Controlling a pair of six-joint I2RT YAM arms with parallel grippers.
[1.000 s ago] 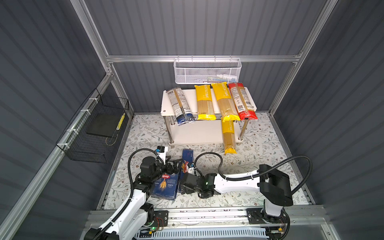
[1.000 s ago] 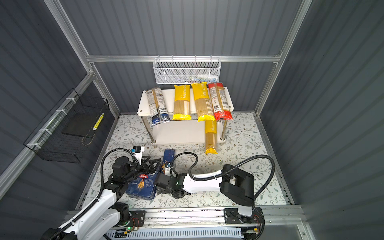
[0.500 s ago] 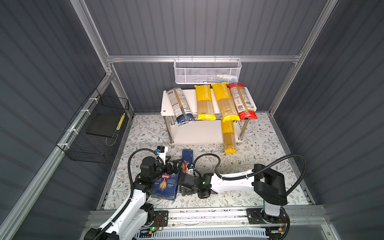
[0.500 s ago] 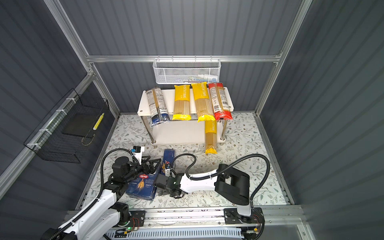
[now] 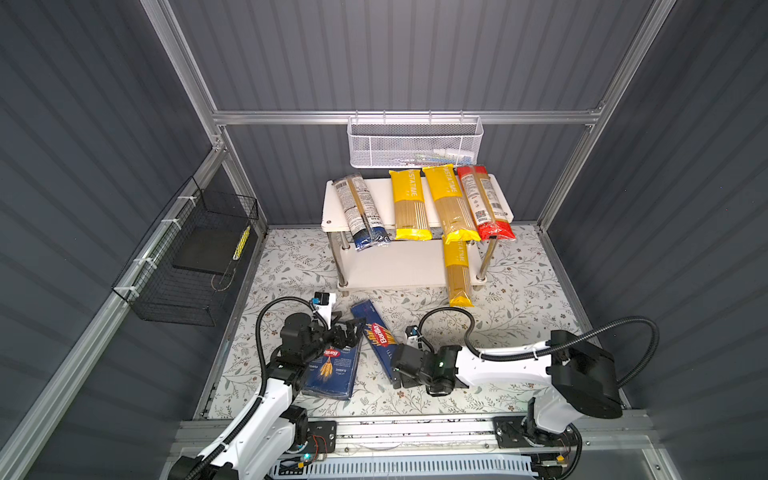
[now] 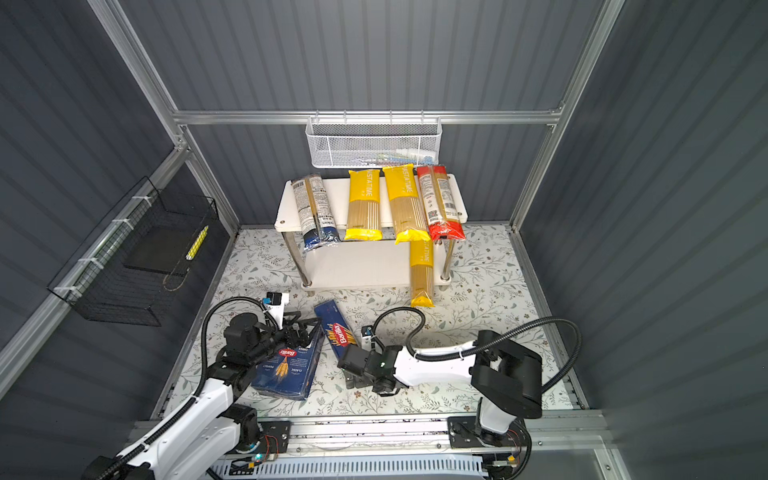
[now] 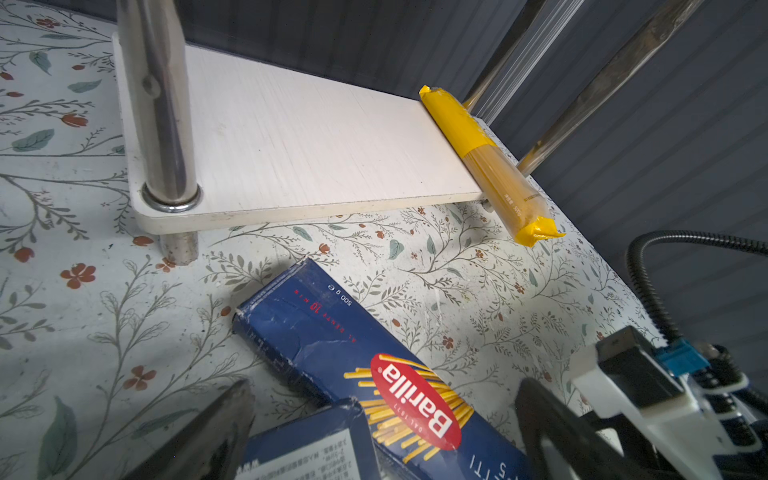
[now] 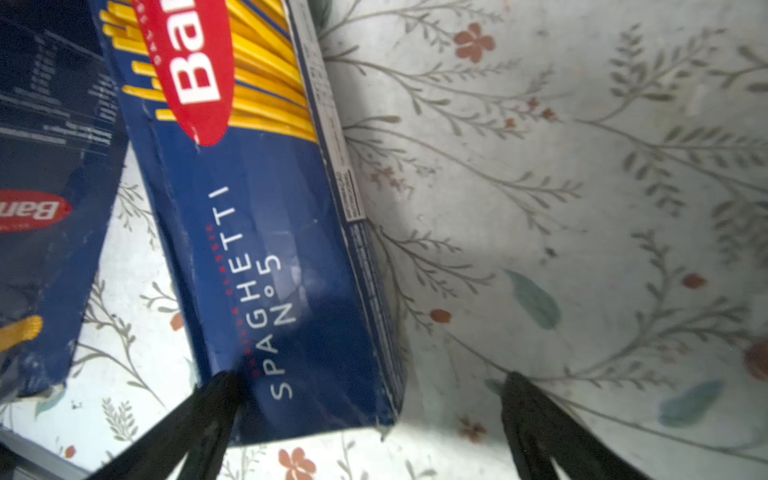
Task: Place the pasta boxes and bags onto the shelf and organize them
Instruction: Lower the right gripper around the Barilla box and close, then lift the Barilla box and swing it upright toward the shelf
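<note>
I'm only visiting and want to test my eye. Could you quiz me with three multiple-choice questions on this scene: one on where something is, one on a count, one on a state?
1. Where does the narrow box lie?
A. on the mat, in front of the shelf
B. in the mesh basket
C. on the shelf's top board

2. How many bags lie on the shelf's top board?
A. two
B. six
C. four

3. How is the right gripper?
A. shut on a yellow bag
B. open
C. shut and empty

Answers:
1 A: the box rests flat on the floral mat, short of the shelf.
2 C: one navy-ended, two yellow and one red-ended lie side by side there.
3 B: its jaws stand wide apart.
</note>
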